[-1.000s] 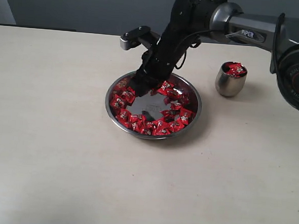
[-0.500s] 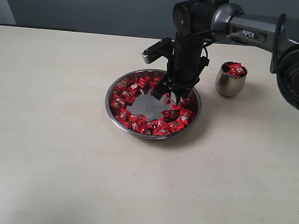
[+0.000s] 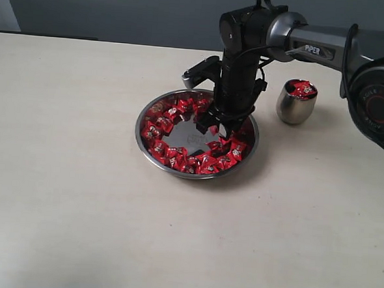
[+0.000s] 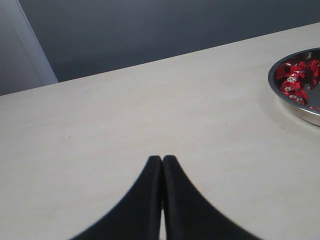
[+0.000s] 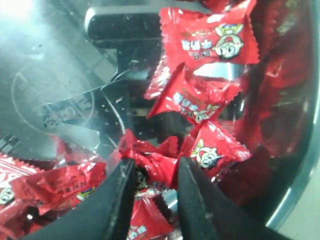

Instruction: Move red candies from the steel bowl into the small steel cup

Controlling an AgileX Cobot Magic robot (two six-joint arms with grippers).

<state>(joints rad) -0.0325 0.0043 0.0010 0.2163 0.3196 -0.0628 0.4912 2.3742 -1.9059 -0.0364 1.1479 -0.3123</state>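
Observation:
The steel bowl (image 3: 139,126) sits mid-table with several red candies (image 3: 178,157) ringed around its bare centre. My right gripper (image 3: 214,127) reaches down into the bowl's right side. In the right wrist view its jaws (image 5: 156,165) stand a narrow gap apart, and a crumpled red candy (image 5: 152,166) fills that gap, touching both fingers. More red candies (image 5: 210,35) lie beyond it on the bowl floor (image 5: 45,90). The small steel cup (image 3: 293,106) stands right of the bowl with red candies (image 3: 302,89) at its mouth. My left gripper (image 4: 162,159) is shut and empty over bare table.
The left wrist view shows the bowl's rim (image 4: 300,112) with a few candies (image 4: 292,82) off to one side, and a dark wall behind the table's far edge. The right arm (image 3: 328,44) spans above the cup.
The right gripper swung from the bowl's left side to its right side, then dropped slightly lower among the candies. The cup and bowl have not moved.

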